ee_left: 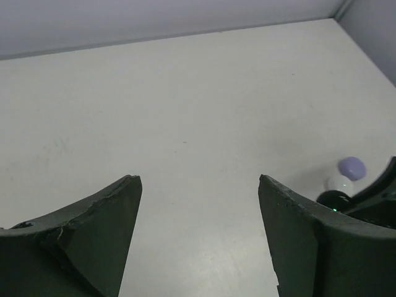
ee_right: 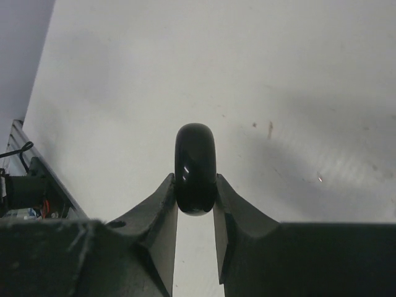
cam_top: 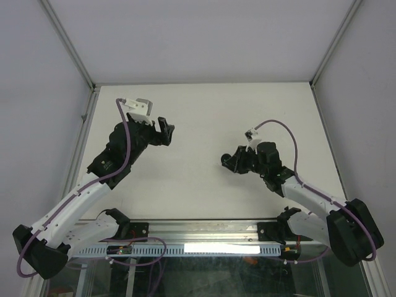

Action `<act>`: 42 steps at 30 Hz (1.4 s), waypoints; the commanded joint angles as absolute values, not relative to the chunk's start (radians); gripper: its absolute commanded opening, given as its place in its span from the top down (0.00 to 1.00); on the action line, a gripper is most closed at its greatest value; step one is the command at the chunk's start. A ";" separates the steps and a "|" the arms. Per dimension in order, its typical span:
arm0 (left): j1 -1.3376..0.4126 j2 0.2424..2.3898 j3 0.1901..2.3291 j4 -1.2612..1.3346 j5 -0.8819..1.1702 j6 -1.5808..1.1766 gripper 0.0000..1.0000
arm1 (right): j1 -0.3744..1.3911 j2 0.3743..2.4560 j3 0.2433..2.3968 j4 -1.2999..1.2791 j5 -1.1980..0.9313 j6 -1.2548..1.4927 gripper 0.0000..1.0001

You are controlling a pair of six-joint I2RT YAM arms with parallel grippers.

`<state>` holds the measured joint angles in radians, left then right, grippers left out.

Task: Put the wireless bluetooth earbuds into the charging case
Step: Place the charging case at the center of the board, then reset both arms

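at the near edge in the top view, a metal rail [cam_top: 204,232] with loose wiring runs between the two arm bases. the right wrist view catches a bit of it at 9 o'clock.

just off the tabletop [cam_top: 204,105] centre toward 4 o'clock, the right end effector [cam_top: 228,162] is clenched on a glossy black puck [ee_right: 195,154]. only its wrist view shows this plainly: the puck stands on edge, pinched between both fingers [ee_right: 162,210], its rounded top poking past their tips. from above it is seen just past the dark fingers. a lavender cable [cam_top: 291,133] loops over that arm.

toward 10 o'clock from centre, the left end effector [cam_top: 166,130] is released. in its own view the end effector [ee_left: 198,179] has the jaws wide apart, with bare tabletop between them and nothing blocking the way.

at 4 o'clock in the left wrist view, cut by the frame edge, the puck [ee_left: 334,199] shows beside a dark part of the other arm. just beyond it are a small white blob [ee_left: 340,183] and a lavender blob [ee_left: 352,167]; i cannot tell what these are.

a few brown specks [ee_right: 270,129] mark the tabletop beyond the puck.

the earbuds i cannot make out in any view.
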<state>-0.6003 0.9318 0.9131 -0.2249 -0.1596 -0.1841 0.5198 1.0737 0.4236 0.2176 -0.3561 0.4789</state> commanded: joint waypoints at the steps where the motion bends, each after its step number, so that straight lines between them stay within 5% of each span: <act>1: -0.592 0.891 0.852 -0.192 -0.415 -0.095 0.21 | 0.492 1.058 0.375 0.141 -0.263 0.574 1.00; 7: -0.589 0.873 0.776 -0.119 -0.524 -0.075 0.20 | 0.464 1.152 0.359 0.186 -0.193 0.612 1.00; 12: -0.579 0.856 0.743 -0.095 -0.564 -0.069 0.02 | 0.463 1.231 0.360 0.236 -0.154 0.642 0.96; 17: -0.551 0.836 0.739 -0.082 -0.546 -0.074 0.01 | 0.461 1.277 0.384 0.203 -0.100 0.638 0.80; 21: -0.515 0.808 0.729 -0.075 -0.537 -0.083 0.01 | 0.461 1.231 0.374 0.156 -0.056 0.639 0.54; 38: -0.479 0.458 0.683 -0.254 -0.547 -0.251 0.01 | 0.460 0.529 0.553 -0.404 0.078 0.505 0.02; 42: -0.479 0.332 0.677 -0.347 -0.540 -0.310 0.01 | 0.461 0.345 0.605 -0.462 0.131 0.418 0.01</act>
